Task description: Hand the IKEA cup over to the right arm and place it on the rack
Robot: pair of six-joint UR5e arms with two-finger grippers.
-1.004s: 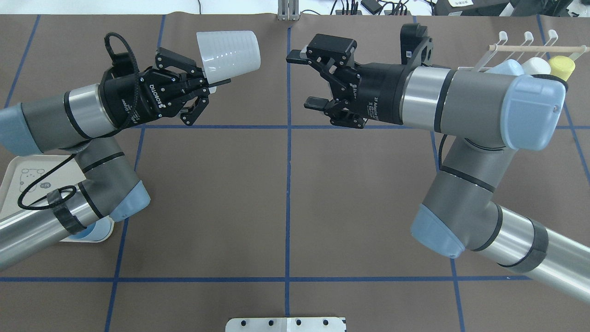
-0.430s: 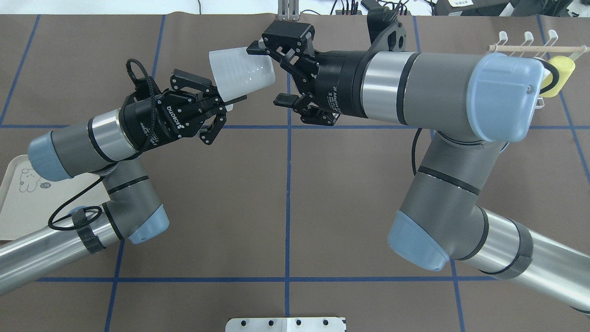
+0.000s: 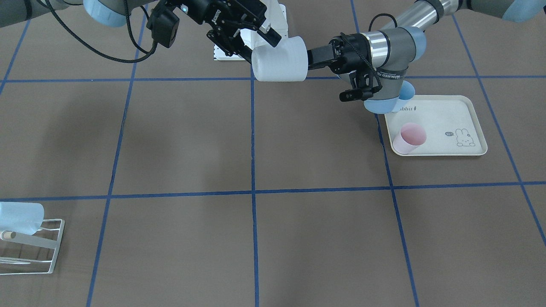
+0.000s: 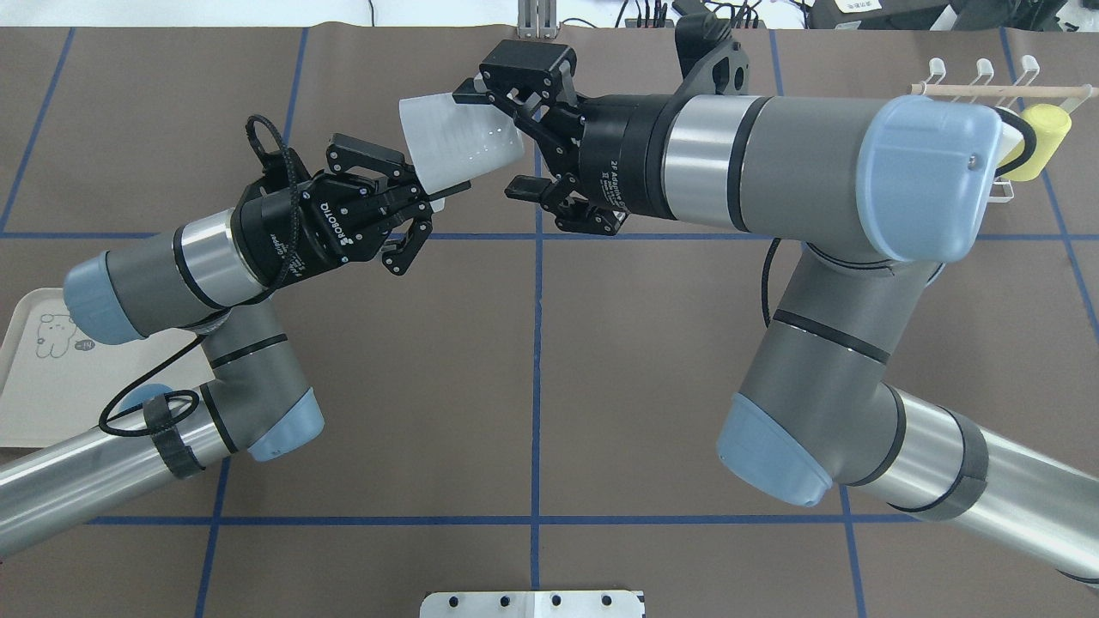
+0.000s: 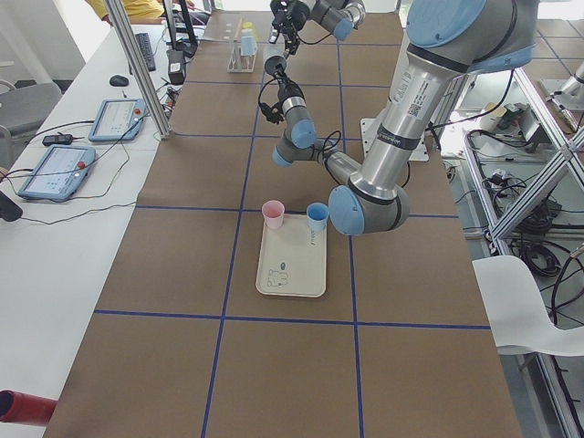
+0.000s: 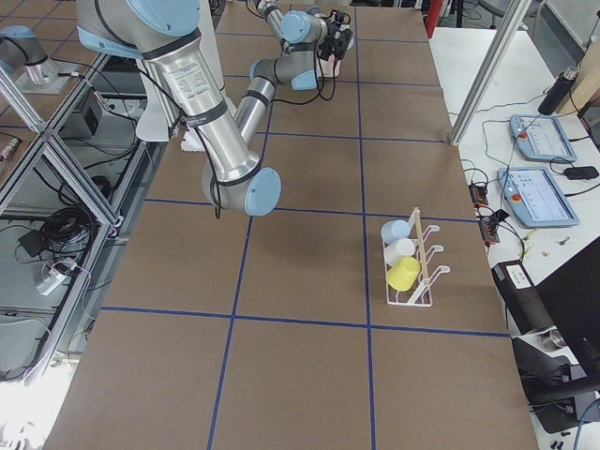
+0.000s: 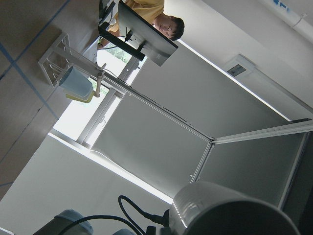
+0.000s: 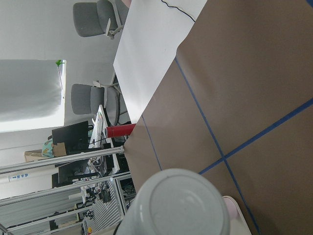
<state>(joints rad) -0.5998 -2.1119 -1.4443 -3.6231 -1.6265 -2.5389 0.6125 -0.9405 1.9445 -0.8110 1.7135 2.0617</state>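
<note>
- The rabbit-print tray [image 4: 34,378] lies at the far left, partly under the left arm. A pink cup [image 3: 409,137] sits at its edge and has no part in this handover.
- The left gripper [image 4: 425,196] is clamped on the rim at the open end of the white cup [image 4: 459,142]. Lifting the cup and carrying it toward the middle therefore look done.
- The white cup hangs in the air on its side over the far middle of the table, between the two grippers. Its closed base points at the right arm (the right wrist camera looks straight onto that base).
- The right gripper [image 4: 496,140] has its jaws spread, straddling the base end of the cup. One finger lies against or just beside the wall, and the other is visibly apart from it. The right side has not taken hold, so the transfer itself seems about half made.
- The rack [image 4: 970,88] stands at the far right, well apart from the handover, with a yellow cup [image 4: 1043,129] among those already hung on it. What is left, by this reading, is for the right jaws to close, the left to let go, and the cup to be carried across and set on the rack.
</note>
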